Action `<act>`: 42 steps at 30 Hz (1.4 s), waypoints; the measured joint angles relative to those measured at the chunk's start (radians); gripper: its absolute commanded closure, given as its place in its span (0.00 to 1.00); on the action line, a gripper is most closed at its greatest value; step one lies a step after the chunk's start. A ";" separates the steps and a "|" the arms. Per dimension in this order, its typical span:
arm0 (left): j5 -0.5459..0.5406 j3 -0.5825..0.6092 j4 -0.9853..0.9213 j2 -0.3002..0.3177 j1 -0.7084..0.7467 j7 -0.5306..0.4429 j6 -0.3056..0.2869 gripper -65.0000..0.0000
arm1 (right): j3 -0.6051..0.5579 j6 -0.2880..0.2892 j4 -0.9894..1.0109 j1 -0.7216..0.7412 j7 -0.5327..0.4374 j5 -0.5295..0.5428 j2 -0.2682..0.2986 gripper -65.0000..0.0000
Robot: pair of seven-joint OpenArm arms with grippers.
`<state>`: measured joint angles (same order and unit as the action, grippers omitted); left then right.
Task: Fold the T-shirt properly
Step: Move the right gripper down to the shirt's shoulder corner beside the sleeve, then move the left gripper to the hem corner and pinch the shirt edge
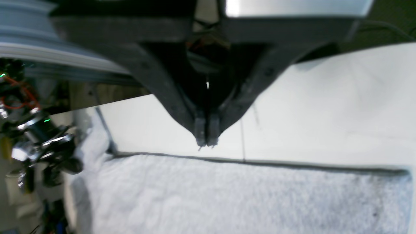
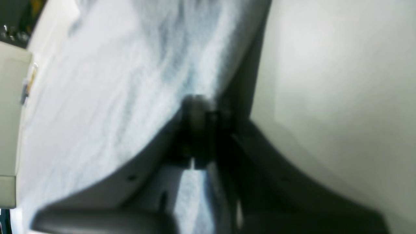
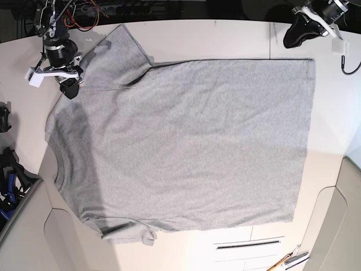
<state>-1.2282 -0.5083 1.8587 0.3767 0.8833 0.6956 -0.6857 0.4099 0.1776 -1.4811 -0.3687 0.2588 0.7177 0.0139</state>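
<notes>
One T-shirt (image 3: 186,147) flat, right gripper (image 3: 70,90) hovering above it

Bare table (image 3: 225,39) around the flat T-shirt (image 3: 186,147); pens (image 3: 290,261) near its front edge.

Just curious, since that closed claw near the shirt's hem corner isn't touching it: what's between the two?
Nothing: the left wrist view shows only bare white table between the left claw and the T-shirt edge.
</notes>
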 measured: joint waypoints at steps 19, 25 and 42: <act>0.077 -0.128 0.000 -0.003 -0.121 -0.031 0.001 0.66 | 0.000 0.002 0.000 0.000 0.000 -0.023 0.000 1.00; 0.129 -0.172 -0.097 -0.003 -0.203 -0.031 0.025 0.66 | 0.000 0.002 0.000 0.000 0.000 -0.023 0.000 1.00; 0.125 -0.172 -0.436 -0.007 -0.311 -0.035 0.028 0.55 | 0.000 0.002 0.000 0.003 0.000 -0.023 0.000 1.00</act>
<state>-1.1034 -0.6804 1.4227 0.3695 0.5728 0.6605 -0.6575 0.4099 0.1799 -1.4807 -0.3660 0.2584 0.6945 0.0139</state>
